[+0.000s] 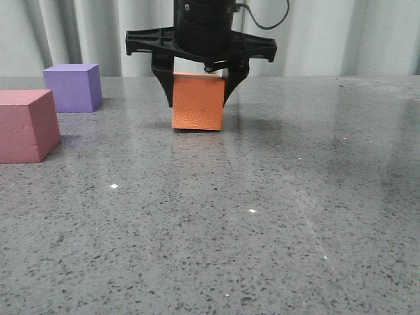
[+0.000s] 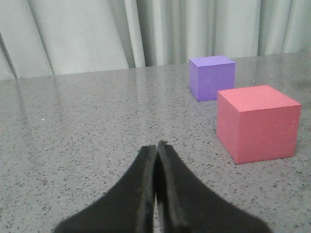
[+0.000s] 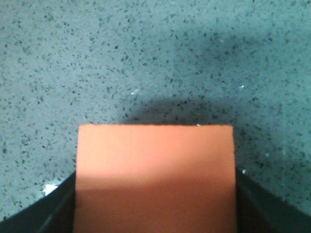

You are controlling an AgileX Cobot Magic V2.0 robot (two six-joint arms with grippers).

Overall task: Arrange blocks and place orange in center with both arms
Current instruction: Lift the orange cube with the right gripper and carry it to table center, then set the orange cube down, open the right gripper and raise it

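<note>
At the near left of the grey speckled table point(image 1: 262, 223) sits the pink-red cube point(image 1: 26, 125), partly cut off by the front view's edge, and just behind it, a little to the right and apart from it, the purple cube point(image 1: 73, 86). My left gripper point(image 2: 156, 145) does not show in the front view; its own wrist camera looks along the tabletop toward those two cubes, and its fingers are pressed together with nothing between them, held low and well short of the pink-red cube.

Farther back, near the middle of the table, my right gripper point(image 1: 199, 88) comes down at a tilt over the orange cube point(image 1: 197, 102). Its fingers flank the cube's left and right faces and look closed against them, so I judge I am pinching it. The cube's lower edge seems to sit on the table or barely above it; I cannot tell which.

I take this as the step of carrying the orange cube to the centre spot. Next I would need to settle it squarely, then spread the right fingers and lift clear, while the left arm brings the other cubes alongside.
</note>
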